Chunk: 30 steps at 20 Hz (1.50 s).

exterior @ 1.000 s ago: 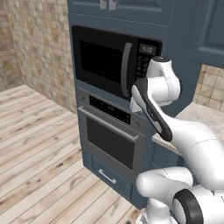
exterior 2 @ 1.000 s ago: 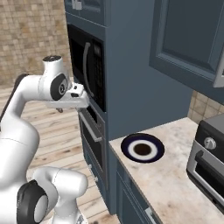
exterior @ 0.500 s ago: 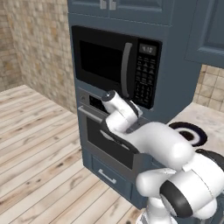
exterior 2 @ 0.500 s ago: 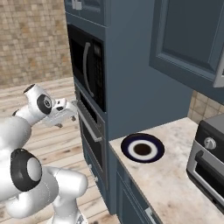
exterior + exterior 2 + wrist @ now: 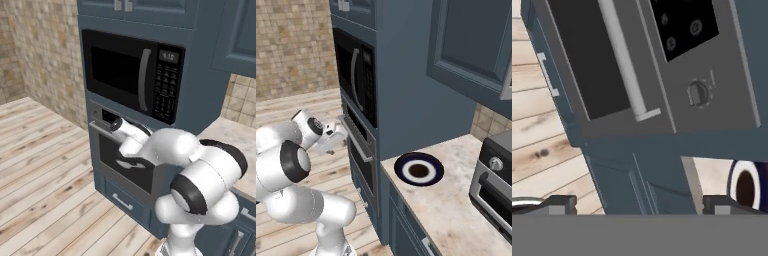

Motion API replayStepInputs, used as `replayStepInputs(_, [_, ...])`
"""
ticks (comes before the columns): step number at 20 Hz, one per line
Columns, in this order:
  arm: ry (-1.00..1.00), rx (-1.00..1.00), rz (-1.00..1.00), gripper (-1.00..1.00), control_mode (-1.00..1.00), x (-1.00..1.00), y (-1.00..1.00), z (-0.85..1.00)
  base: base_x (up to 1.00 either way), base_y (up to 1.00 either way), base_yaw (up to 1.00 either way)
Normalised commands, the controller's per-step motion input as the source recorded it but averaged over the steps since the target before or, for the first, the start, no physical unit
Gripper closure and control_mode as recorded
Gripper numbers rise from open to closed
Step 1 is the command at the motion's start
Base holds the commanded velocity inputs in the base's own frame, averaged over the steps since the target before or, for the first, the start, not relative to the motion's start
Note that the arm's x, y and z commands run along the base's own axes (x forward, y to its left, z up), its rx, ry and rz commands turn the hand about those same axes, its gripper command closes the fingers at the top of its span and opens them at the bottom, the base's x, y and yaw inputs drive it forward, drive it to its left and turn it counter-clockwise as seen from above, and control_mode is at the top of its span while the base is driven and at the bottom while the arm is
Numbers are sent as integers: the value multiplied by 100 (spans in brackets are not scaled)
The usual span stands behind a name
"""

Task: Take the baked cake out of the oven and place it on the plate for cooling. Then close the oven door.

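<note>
The pincer [image 5: 342,131] hangs wide open and empty just in front of the oven door [image 5: 607,60], which is shut, its silver bar handle [image 5: 623,62] ahead of the fingertips [image 5: 562,204]. To the pincer's right, beyond the oven [image 5: 358,150], the plate [image 5: 419,169] sits bare on the counter [image 5: 456,200]; the cake cannot be made out

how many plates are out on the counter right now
1. The plate sits on the counter just right of the oven column, left of a countertop appliance. Its edge also shows in the hand view. Others may be hidden behind the arm.
</note>
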Motion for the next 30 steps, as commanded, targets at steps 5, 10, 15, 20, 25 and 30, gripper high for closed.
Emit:
replayStepInputs(5, [0, -15, 0, -100, -100, 36, -7, -32, 0, 0, 0])
replayStepInputs(10, [0, -17, 0, -100, -100, 49, -25, -41, 0, 0, 0])
replayStepInputs(15, [0, -21, 0, -100, -100, 75, 0, -72, 0, 0, 0])
replayStepInputs(20, [0, -12, 0, -100, -100, 66, 0, -45, 0, 0, 0])
replayStepInputs(25, [3, -11, 0, -100, -100, 84, 0, -40, 0, 0, 0])
replayStepInputs(30, [3, -10, 0, -100, -100, 75, -1, -39, 0, 0, 0])
